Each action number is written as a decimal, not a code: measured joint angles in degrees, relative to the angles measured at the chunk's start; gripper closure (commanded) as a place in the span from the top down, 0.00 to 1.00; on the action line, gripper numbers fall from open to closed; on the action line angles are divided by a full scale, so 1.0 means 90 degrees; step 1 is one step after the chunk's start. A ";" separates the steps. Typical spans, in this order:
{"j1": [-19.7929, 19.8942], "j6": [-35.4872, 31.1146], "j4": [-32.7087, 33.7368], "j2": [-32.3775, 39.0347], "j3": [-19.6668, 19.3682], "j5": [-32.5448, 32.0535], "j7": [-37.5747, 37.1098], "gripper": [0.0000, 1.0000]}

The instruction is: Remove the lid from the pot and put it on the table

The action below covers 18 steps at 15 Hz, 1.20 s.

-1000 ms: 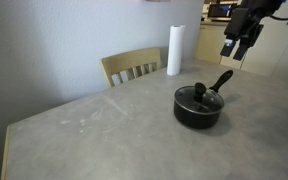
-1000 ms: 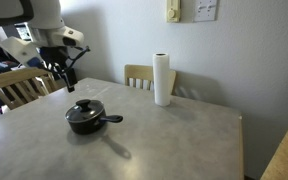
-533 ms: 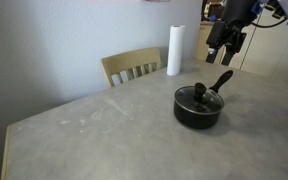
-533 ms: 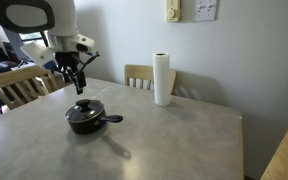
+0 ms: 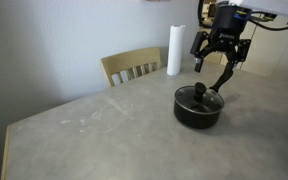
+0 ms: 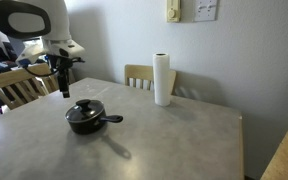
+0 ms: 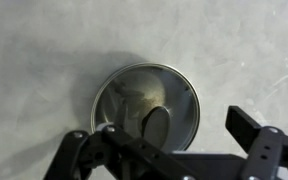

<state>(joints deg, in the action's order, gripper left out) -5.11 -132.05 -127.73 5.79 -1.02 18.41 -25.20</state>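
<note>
While the claw (image 5: 221,63) hangs above the pot (image 5: 198,110), I see its jaws spread wide with nothing between them. It is clear of the lid (image 5: 197,99), not touching it. The lid sits flat on the pot, its black knob (image 5: 201,90) at the centre, and the pot stands on the tabletop (image 5: 84,130) with its long handle (image 5: 222,80) sticking out to one side.

From the wrist view I look straight down on the glass lid (image 7: 134,95) and its metal rim; the knob (image 7: 156,125) lies between the two dark fingers (image 7: 252,128).

In both exterior views a white paper-towel roll (image 6: 162,80) stands upright, well apart from the pot, near a wooden chair (image 6: 142,74) at the tabletop's far edge.
</note>
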 measured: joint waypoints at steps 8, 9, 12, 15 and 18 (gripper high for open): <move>0.0006 -0.0220 0.0000 0.0149 0.0059 0.0033 -0.0768 1.00; 0.0006 -0.0221 0.0000 0.0162 0.0067 -0.0001 -0.0768 1.00; -0.0009 -0.0358 0.0011 0.0306 0.0078 -0.0358 -0.0972 1.00; -0.0063 -0.0764 0.0127 0.0605 0.0078 -0.0853 -0.1557 1.00; -0.0113 -0.1099 0.0339 0.0961 0.0077 -0.1015 -0.1985 1.00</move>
<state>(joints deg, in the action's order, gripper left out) -6.13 -141.95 -124.68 14.44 -0.33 9.27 -43.07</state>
